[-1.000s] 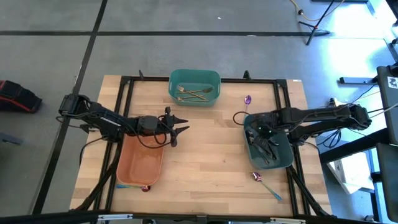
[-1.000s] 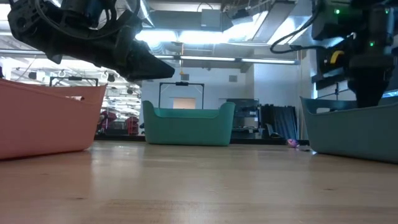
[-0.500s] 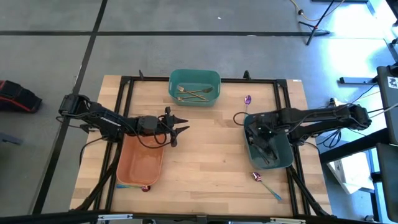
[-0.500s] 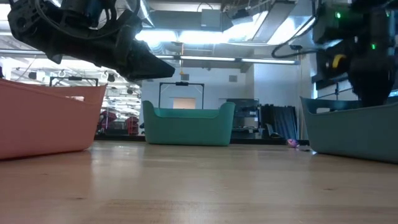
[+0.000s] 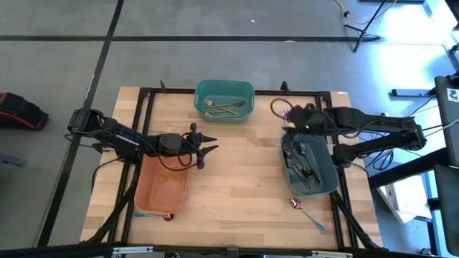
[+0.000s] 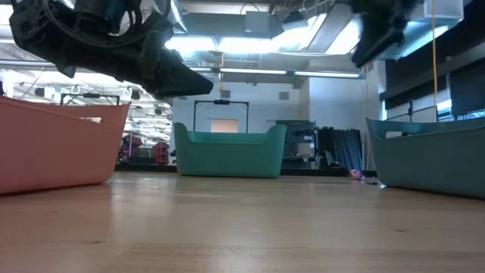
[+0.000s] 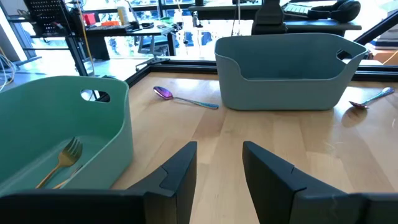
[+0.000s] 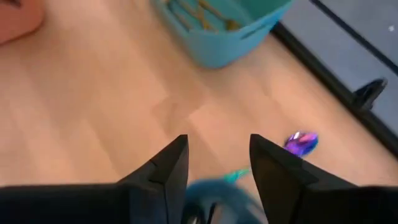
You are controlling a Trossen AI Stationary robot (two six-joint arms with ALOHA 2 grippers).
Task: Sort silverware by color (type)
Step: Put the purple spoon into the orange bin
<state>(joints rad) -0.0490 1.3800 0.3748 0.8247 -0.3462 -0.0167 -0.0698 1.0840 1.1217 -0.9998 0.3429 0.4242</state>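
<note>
My right gripper (image 5: 294,120) (image 8: 217,163) hovers open over the far end of the grey-blue bin (image 5: 319,179), next to an iridescent purple spoon (image 5: 285,114) (image 8: 301,142) lying on the wood. Dark silverware (image 5: 303,163) lies in that bin. Gold pieces (image 5: 222,107) (image 7: 62,158) lie in the teal bin (image 5: 224,89). A second purple spoon (image 5: 305,209) rests near the front right. My left gripper (image 5: 208,149) (image 7: 219,168) hangs open and empty above the table, just past the orange bin (image 5: 163,188).
The three bins stand at the far middle, the left front and the right. A small iridescent piece (image 5: 167,216) lies at the orange bin's near end. Bare wood (image 5: 237,172) spreads between the bins. A black frame (image 5: 143,100) runs along the table's edges.
My right gripper has risen out of the grey-blue bin and gone toward the table's far edge, ending beside the purple spoon there. The dark silverware has stayed in the bin.
</note>
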